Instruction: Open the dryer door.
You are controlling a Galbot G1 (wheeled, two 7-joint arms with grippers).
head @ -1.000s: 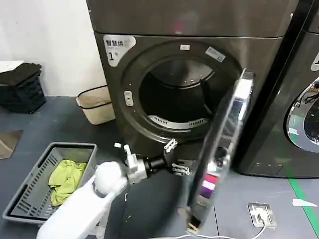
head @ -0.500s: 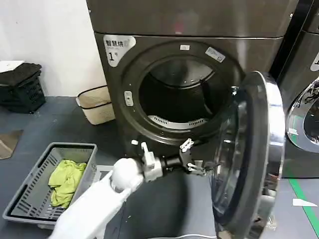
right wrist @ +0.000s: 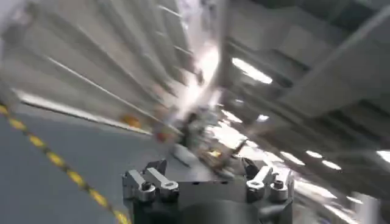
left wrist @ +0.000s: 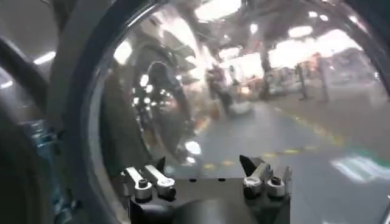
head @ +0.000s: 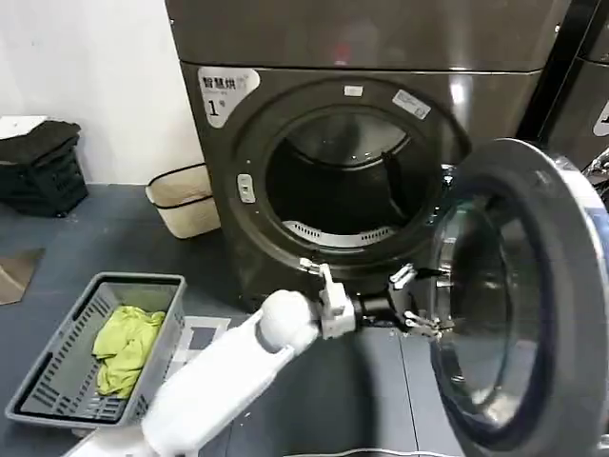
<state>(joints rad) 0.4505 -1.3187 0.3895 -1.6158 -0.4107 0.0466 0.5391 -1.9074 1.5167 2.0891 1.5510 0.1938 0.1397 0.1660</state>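
Observation:
The dark grey-brown dryer [head: 381, 48], labelled "1" [head: 217, 100], has its drum mouth [head: 343, 190] uncovered. The dryer door [head: 533, 286] hangs swung out to the right, inner side and dark glass facing me. My left gripper [head: 423, 303] reaches across the dryer's front to the door's inner rim, fingers spread and open with nothing between them. In the left wrist view the left gripper [left wrist: 202, 163] sits close before the door's curved reflective glass [left wrist: 244, 91]. In the right wrist view the right gripper [right wrist: 203, 164] stands open and empty, pointing into the room.
A grey plastic basket [head: 57, 381] holding a green cloth [head: 124, 347] sits on the floor at the left front. A beige wicker basket [head: 181, 200] and a black crate [head: 43, 167] stand by the wall. A neighbouring dark machine [head: 580, 105] is at the right.
The door has swung farther open to the right, from edge-on to showing its inner face. My left arm has moved right along with it.

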